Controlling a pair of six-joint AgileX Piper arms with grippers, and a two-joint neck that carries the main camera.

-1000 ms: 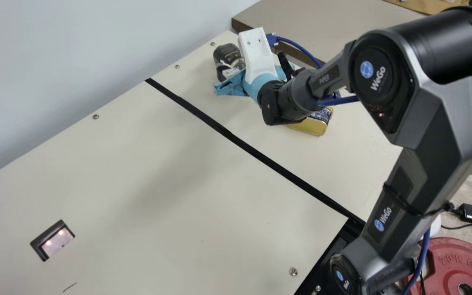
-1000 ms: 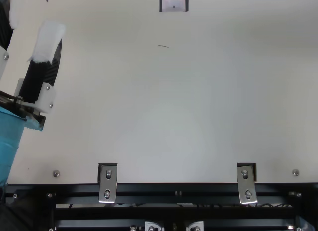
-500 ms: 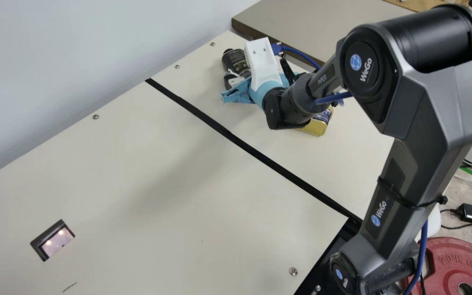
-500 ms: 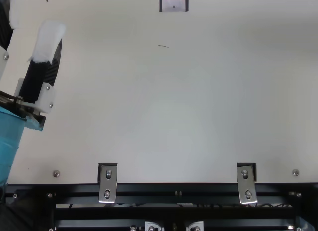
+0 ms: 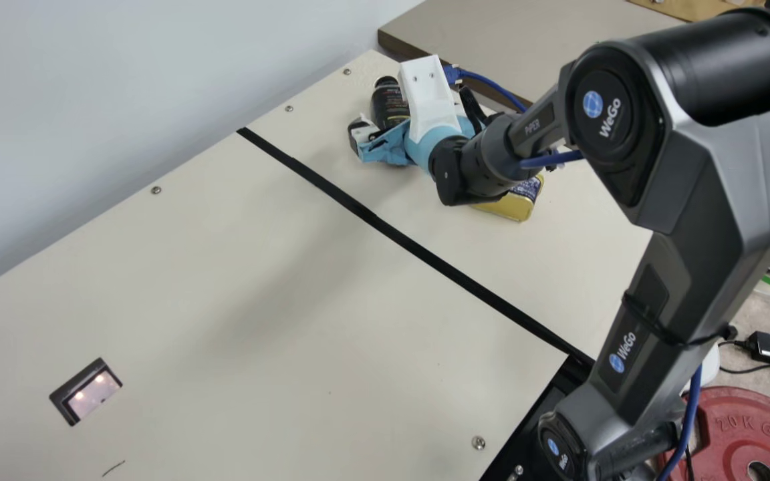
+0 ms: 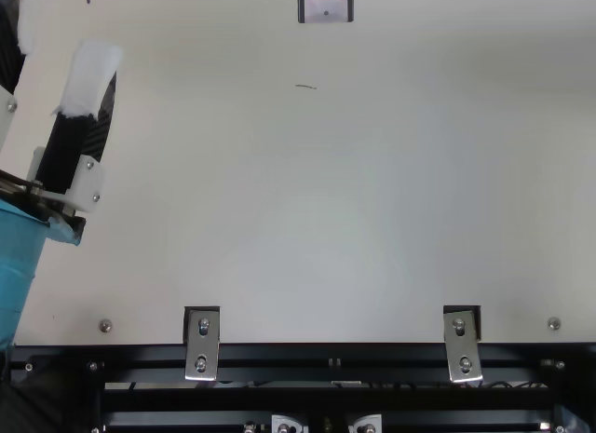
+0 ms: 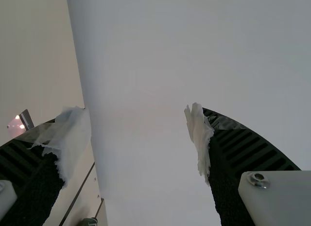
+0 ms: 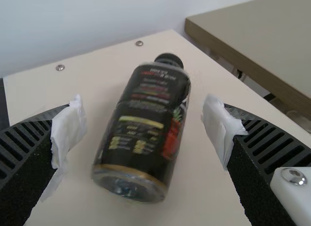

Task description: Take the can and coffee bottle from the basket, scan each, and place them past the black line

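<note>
The fingers of the right arm (image 5: pixel 361 131) stand wide apart with nothing between their pads, and white tape wraps their tips. The coffee bottle (image 8: pixel 141 124) lies just ahead of them, between the two tips as the right wrist view shows it, with table (image 5: pixel 258 267) to be seen on either side of its body. It rests on its side, its base turned toward the wrist camera and its dark cap (image 8: pixel 169 60) pointing away. In the main view the bottle sits past the black line (image 5: pixel 425 254), near the wall (image 5: pixel 124 80), partly behind the white camera mount (image 5: pixel 427 90) on the wrist. The can (image 5: pixel 505 206), gold with a blue label, is past the line too, well apart from the bottle and partly hidden under the right arm's wrist. The left arm's fingers (image 6: pixel 70 154) are at the edge of the top view, over the table, spread wide and holding nothing, also taped at the tips. On the other side of the line, well apart from the bottle and the can, a lit scanner window (image 5: pixel 94 395) is set in the table
</note>
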